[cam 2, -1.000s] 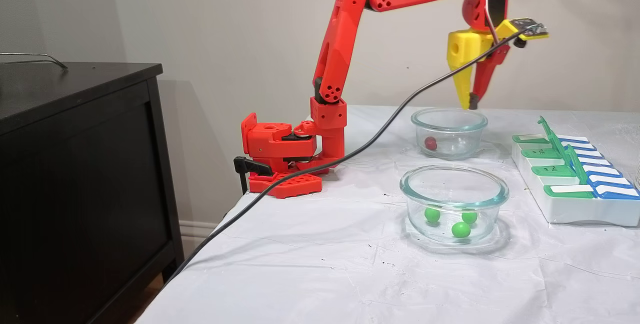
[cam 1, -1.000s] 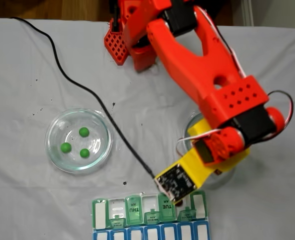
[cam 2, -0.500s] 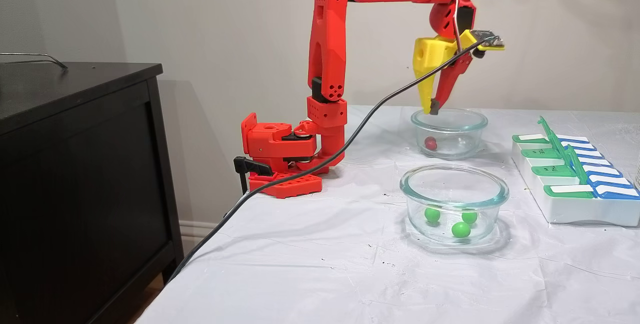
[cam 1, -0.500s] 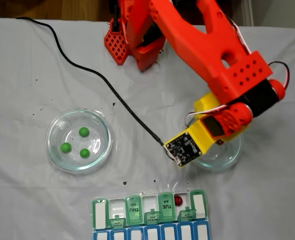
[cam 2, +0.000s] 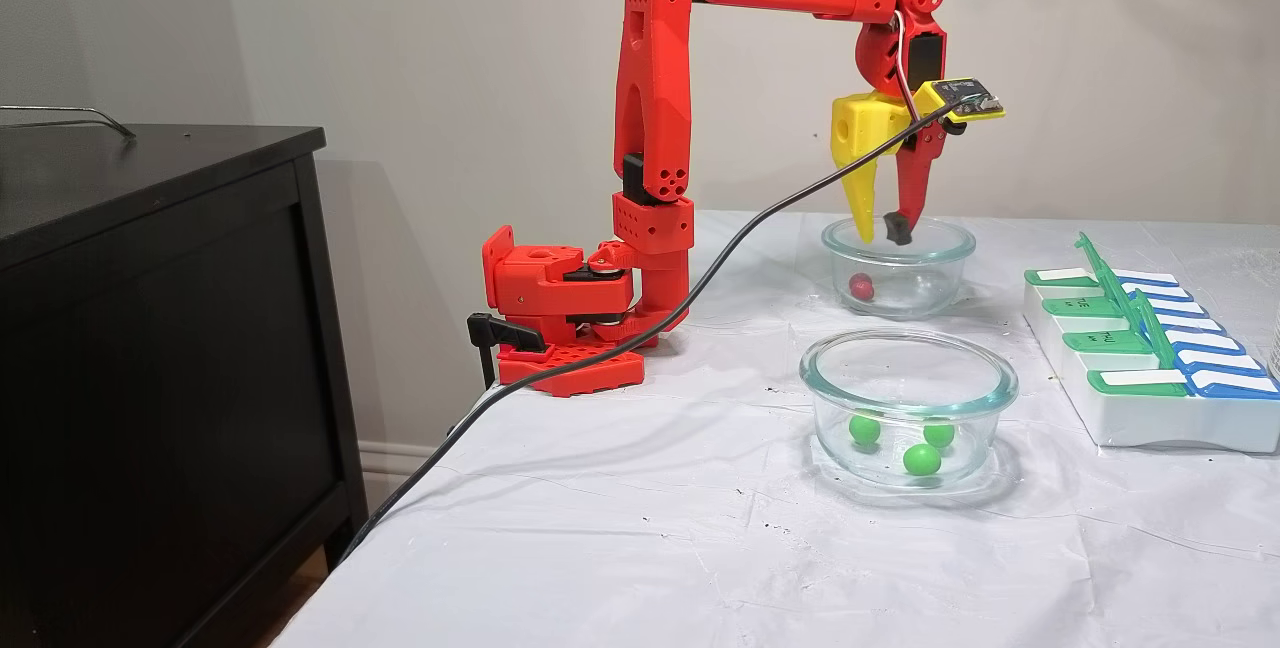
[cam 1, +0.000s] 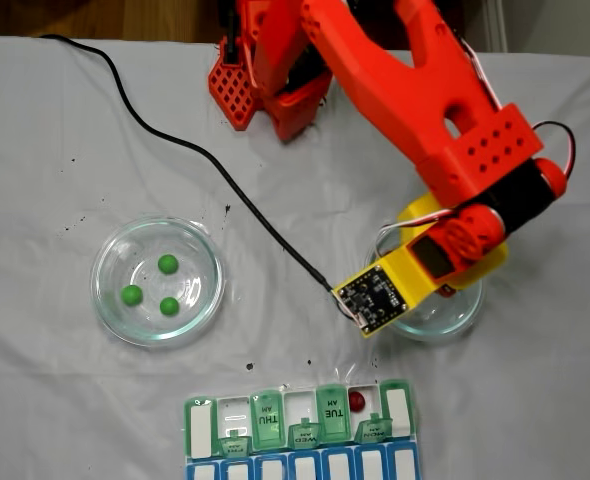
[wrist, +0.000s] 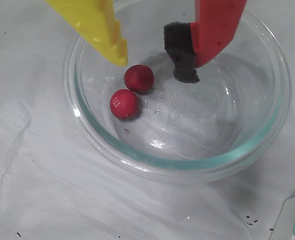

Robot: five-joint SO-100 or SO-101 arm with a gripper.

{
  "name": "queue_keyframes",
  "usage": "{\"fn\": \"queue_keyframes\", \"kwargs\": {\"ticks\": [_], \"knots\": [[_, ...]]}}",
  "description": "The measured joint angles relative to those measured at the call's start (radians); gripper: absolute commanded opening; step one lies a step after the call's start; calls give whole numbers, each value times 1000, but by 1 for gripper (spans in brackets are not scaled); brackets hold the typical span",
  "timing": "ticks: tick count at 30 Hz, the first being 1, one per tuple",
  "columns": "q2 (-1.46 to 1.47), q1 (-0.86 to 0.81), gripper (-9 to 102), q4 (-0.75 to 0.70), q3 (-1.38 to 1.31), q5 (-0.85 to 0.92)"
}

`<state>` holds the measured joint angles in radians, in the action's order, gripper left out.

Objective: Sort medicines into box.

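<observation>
Two dark red medicines [wrist: 139,78] [wrist: 124,104] lie side by side in a clear glass dish [wrist: 177,165]. My gripper [wrist: 155,67] hangs open just above them, with its yellow finger [wrist: 112,40] on the left and its red finger [wrist: 215,30] with a black pad on the right. From the side, the gripper [cam 2: 880,228] sits at the rim of the far dish [cam 2: 950,240], nothing held. A third red medicine [cam 1: 356,401] rests in an open compartment of the box [cam 1: 265,420]. Three green medicines [cam 1: 168,264] sit in the other dish [cam 1: 100,280].
The black camera cable [cam 1: 175,150] runs across the cloth from the far left to my wrist. The arm's red base [cam 2: 560,318] stands at the table's back edge. The box [cam 2: 1150,418] has several green lids raised. A dark cabinet [cam 2: 150,328] stands beside the table.
The arm has drawn back from over the box to above the red medicines' dish. A red medicine now shows in a box compartment. The gripper has come down to the rim and opened wider.
</observation>
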<state>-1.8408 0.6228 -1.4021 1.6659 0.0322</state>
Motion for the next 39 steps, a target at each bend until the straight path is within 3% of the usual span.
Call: {"fn": "queue_keyframes", "kwargs": {"ticks": [15,39], "knots": [[0,51,21,-69,32,-64],[95,71,21,-6,87,-77]]}}
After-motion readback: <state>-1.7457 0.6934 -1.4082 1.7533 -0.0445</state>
